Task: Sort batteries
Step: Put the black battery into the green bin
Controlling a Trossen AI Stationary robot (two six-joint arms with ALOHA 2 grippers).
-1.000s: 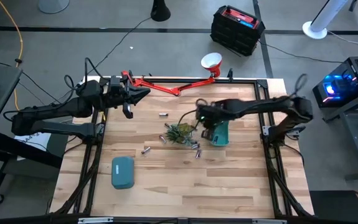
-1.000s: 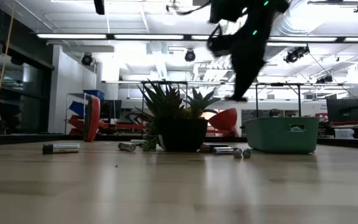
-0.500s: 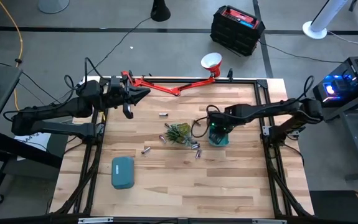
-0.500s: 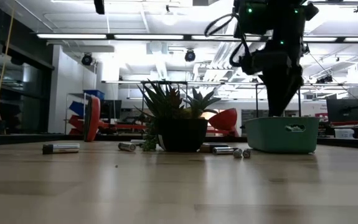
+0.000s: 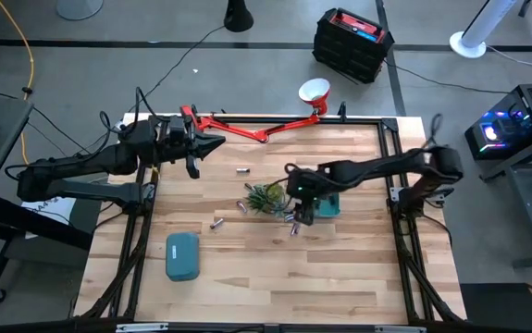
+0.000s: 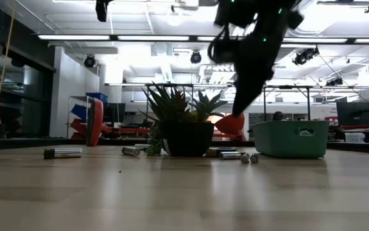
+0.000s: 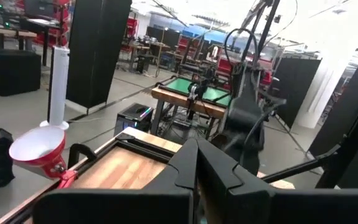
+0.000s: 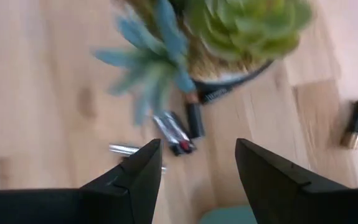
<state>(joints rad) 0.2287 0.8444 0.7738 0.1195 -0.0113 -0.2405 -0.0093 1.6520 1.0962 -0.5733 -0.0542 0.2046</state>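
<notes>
The right gripper [image 5: 300, 215] hangs over the middle of the bench, jaws apart and empty, above a cluster of batteries [image 8: 177, 132] lying beside the potted plant [image 5: 266, 197] — more batteries [image 5: 217, 223] are scattered around the pot. 1 teal tray [image 5: 330, 205] sits just right of the gripper, another tray [image 5: 182, 256] near the front-left. The left gripper [image 5: 203, 146] waits at the back-left corner, jaws together.

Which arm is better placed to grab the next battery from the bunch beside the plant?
Right. The right gripper hangs open just over the batteries beside the plant. The left gripper waits at the table's far edge, well away from them.
</notes>
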